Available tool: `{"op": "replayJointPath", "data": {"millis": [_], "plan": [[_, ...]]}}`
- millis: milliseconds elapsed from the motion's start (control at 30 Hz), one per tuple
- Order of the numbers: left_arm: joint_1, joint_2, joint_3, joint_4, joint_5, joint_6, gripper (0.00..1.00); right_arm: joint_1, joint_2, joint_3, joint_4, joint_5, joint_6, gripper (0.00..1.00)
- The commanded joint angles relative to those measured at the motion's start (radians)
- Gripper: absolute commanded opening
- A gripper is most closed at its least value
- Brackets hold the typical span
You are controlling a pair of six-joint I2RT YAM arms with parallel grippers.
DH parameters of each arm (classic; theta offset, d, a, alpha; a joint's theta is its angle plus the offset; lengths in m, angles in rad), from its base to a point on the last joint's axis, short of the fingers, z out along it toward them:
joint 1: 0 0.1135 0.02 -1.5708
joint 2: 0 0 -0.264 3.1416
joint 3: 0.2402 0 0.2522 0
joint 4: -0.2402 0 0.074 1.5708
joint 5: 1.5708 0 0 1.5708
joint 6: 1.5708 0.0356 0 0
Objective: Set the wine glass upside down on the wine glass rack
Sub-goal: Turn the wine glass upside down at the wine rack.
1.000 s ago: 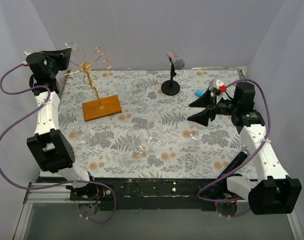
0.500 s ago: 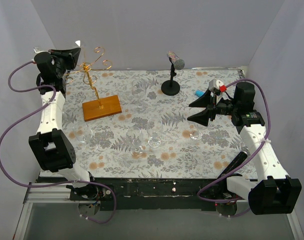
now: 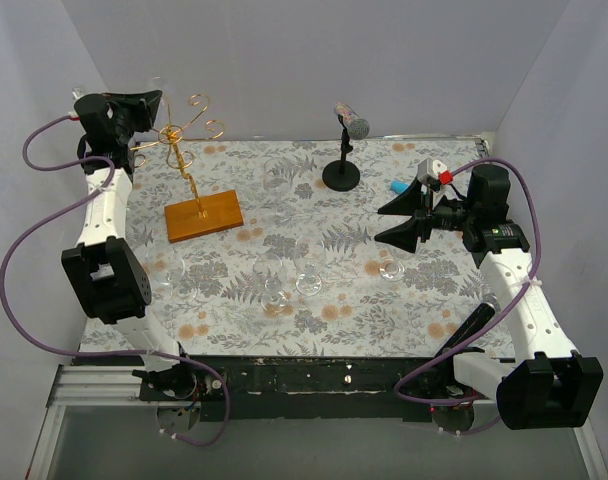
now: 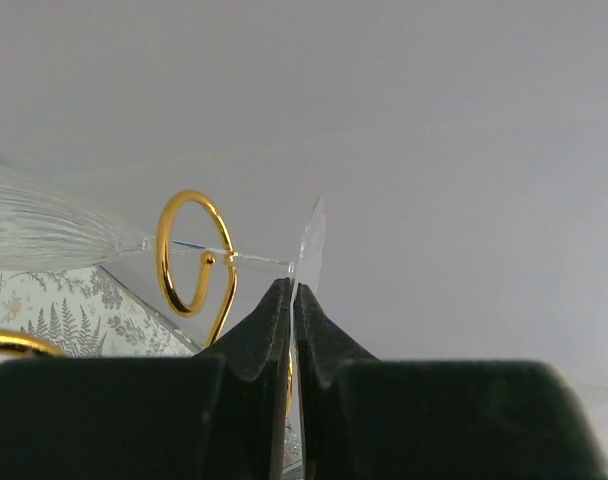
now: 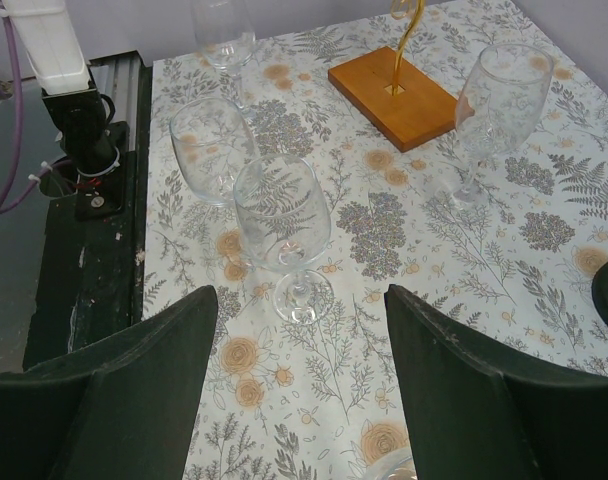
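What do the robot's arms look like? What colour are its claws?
The left arm and right arm are white tubes with chunky black joints. Purple cables loop along both. The left claw and right claw have black, pointy, wedge-shaped fingers.

The wine glass rack [image 3: 202, 215] stood on the table [image 3: 284, 190] at the far left. The microphone stand [image 3: 342, 172] stood to its right, near the back edge. A row of other glasses [image 5: 282, 215] stood in front of them, nearer the arms. The left gripper [image 4: 293, 295] was high up beside the rack's top, with the wine glass [image 4: 54, 232] upside down, its stem across one loop. The right gripper [image 3: 396, 221] hung over the table's right side
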Motion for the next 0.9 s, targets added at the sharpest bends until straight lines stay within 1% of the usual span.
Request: {"op": "replayJointPath", "data": {"millis": [0, 267, 600, 667, 867], "plan": [[0.0, 0.012, 0.098, -0.025, -0.026, -0.12, 0.0, -0.003, -0.002, -0.013, 0.016, -0.01, -0.01, 0.76], [0.019, 0.027, 0.131, -0.049, -0.051, -0.112, 0.0, -0.003, -0.002, -0.014, 0.017, -0.012, -0.01, 0.76], [0.053, -0.028, 0.071, -0.051, -0.072, -0.099, 0.0, -0.003, -0.002, -0.019, 0.022, -0.009, -0.009, 0.76], [0.061, -0.042, 0.054, -0.075, -0.079, -0.096, 0.0, -0.003, -0.005, -0.019, 0.022, -0.01, -0.009, 0.76], [0.07, -0.066, 0.03, -0.077, -0.071, -0.091, 0.0, -0.003, -0.006, -0.021, 0.025, -0.009, -0.007, 0.76]]}}
